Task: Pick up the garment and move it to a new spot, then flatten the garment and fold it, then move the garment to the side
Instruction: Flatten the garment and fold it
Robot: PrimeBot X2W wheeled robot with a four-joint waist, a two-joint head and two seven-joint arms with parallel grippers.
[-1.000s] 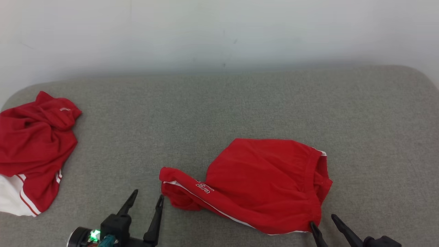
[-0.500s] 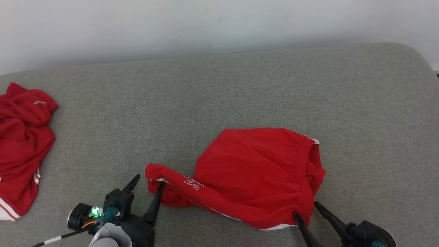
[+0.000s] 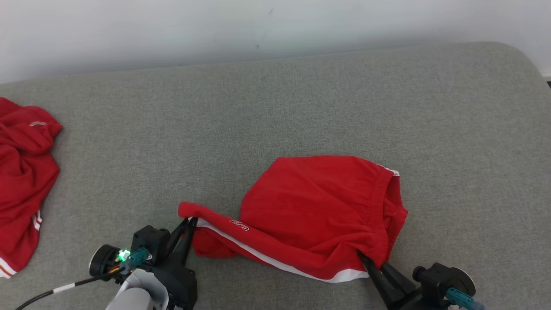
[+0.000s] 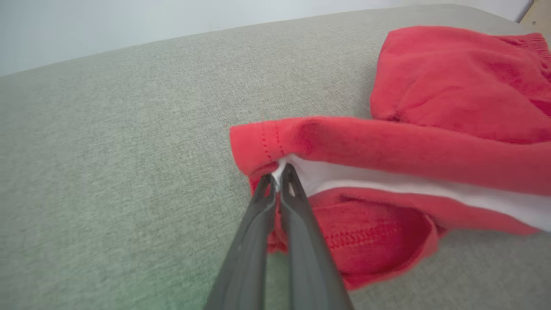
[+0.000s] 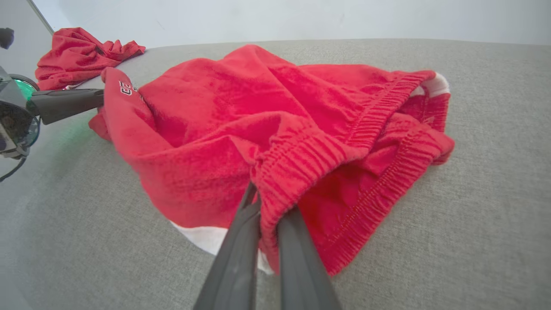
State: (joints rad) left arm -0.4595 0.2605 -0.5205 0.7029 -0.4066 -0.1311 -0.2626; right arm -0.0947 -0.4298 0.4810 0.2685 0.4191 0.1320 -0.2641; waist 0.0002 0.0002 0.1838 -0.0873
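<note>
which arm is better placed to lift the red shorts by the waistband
Right. The right gripper is shut on the elastic waistband of the shorts; the left gripper pinches the leg hem at the other end.

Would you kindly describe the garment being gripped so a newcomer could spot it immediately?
On the grey surface, look near the front edge. There lie red shorts with a gathered waistband and white stripe, held by the left gripper and right gripper; the other red garment lies crumpled, untouched, at far left.
</note>
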